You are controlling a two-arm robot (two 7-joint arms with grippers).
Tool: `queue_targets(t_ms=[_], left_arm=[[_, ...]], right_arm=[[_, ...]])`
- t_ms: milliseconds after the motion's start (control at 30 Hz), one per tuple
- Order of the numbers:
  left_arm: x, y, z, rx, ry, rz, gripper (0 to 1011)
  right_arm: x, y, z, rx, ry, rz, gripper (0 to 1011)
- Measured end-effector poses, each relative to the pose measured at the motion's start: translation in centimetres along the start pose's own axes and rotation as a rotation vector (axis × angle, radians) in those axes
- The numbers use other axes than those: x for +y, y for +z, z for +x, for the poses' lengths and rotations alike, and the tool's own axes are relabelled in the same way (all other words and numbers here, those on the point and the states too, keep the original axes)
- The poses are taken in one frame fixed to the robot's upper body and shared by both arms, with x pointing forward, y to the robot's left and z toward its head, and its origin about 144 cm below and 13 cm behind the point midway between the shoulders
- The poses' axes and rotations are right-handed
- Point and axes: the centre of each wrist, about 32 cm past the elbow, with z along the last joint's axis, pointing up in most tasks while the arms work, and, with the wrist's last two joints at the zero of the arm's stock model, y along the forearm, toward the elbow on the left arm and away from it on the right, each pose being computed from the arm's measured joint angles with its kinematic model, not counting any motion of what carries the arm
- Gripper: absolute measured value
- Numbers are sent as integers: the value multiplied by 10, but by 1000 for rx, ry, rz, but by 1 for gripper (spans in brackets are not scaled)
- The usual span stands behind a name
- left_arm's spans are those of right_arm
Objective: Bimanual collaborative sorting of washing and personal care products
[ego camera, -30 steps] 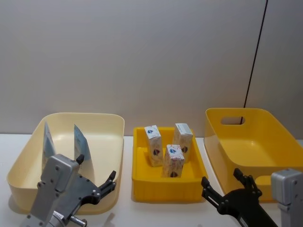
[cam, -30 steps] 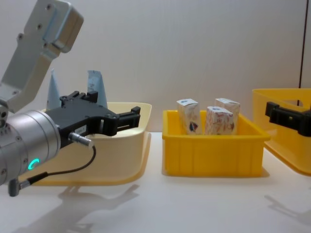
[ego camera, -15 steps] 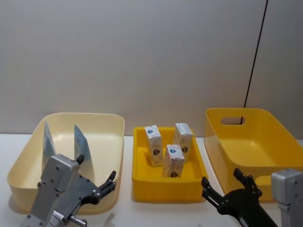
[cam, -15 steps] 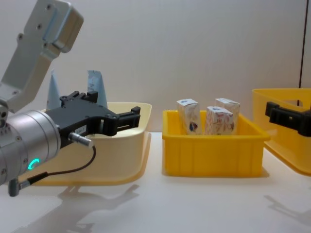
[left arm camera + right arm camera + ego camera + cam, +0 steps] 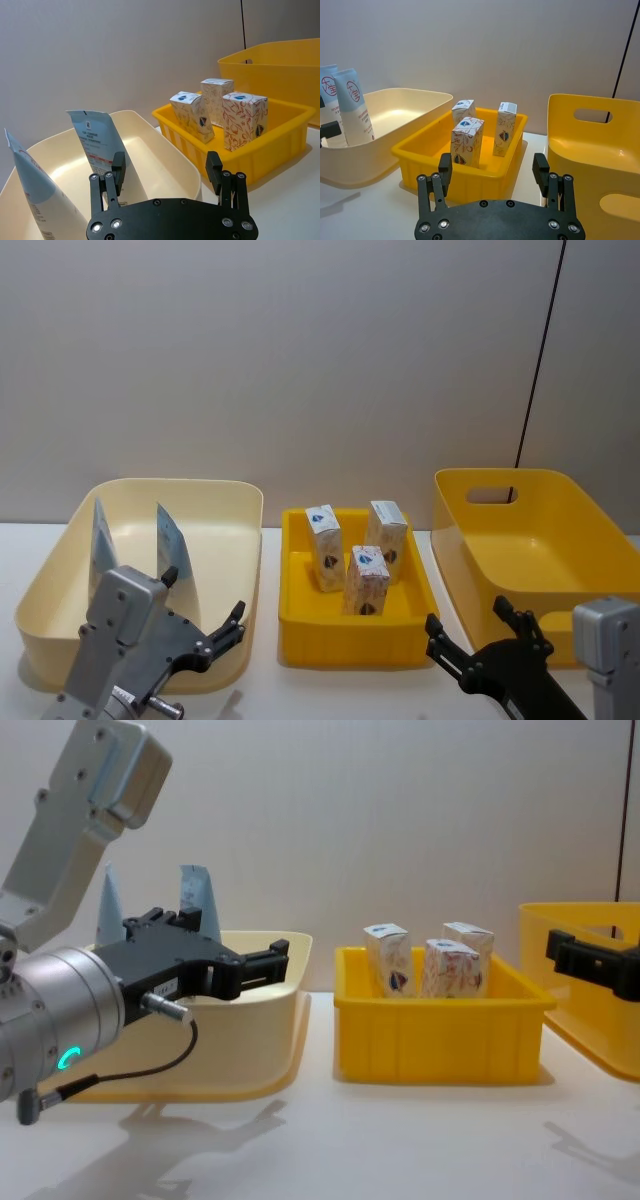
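Pale table (image 5: 400, 1140): cartons (image 5: 366, 580) stand ahead of left gripper (image 5: 205, 593) and right gripper (image 5: 466, 614) (jaws apart).

On the tabletop (image 5: 320, 1150), two tubes (image 5: 170, 543) stand in the 9 o'clock bin (image 5: 160, 483), three cartons (image 5: 365, 578) in the centre tray (image 5: 350, 640), a second bin (image 5: 560, 540) at 3 o'clock.

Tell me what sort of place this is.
Probably a robot test bench, not a home: a white table against a plain grey wall, a cream plastic bin, small yellow plastic tray and large yellow plastic bin lined up, the left gripper and right gripper open before them.
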Motion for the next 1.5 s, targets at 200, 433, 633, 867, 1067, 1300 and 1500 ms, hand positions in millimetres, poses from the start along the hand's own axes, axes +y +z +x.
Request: queue_targets(t_ms=[200,433,633,867,1067,1300,1500], left_arm=[[0,0,0,0,0,0,999],[0,0,0,0,0,0,1000],[0,0,0,0,0,0,1000],[0,0,0,0,0,0,1000],[0,0,0,0,0,0,1000],[0,0,0,0,0,0,1000],[0,0,0,0,0,0,1000]], right_arm=[[0,0,0,0,0,0,1001],[0,0,0,0,0,0,1001],[0,0,0,0,0,0,1001],[0,0,0,0,0,0,1001],[0,0,0,0,0,0,1001],[0,0,0,0,0,0,1001],[0,0,0,0,0,0,1001]])
